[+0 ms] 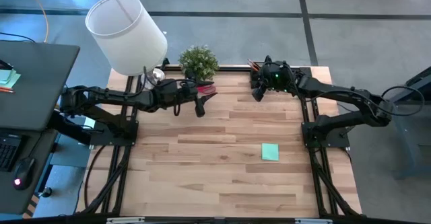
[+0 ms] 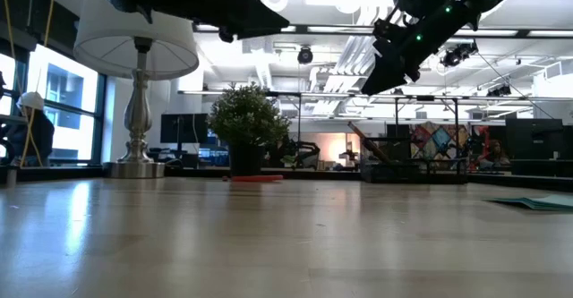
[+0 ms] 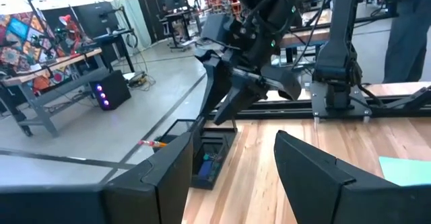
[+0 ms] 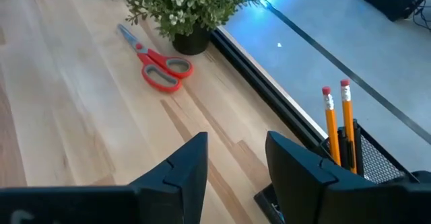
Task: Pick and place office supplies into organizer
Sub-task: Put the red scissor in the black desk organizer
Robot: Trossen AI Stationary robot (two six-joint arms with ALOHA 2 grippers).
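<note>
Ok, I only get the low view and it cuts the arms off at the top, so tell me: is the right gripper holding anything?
Observer: No. The right gripper is open and empty, close by the organizer.
Operator: Anything in the organizer?
Observer: Two orange pencils stand upright in it.
Operator: And the red thing by the plant?
Observer: Red-handled scissors, lying flat in front of the potted plant, with the open left gripper close by.

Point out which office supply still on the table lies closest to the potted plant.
The red-handled scissors, lying flat on the wood right beside the potted plant. The mint-green sticky-note pad sits far off, alone in the open middle of the table.
</note>
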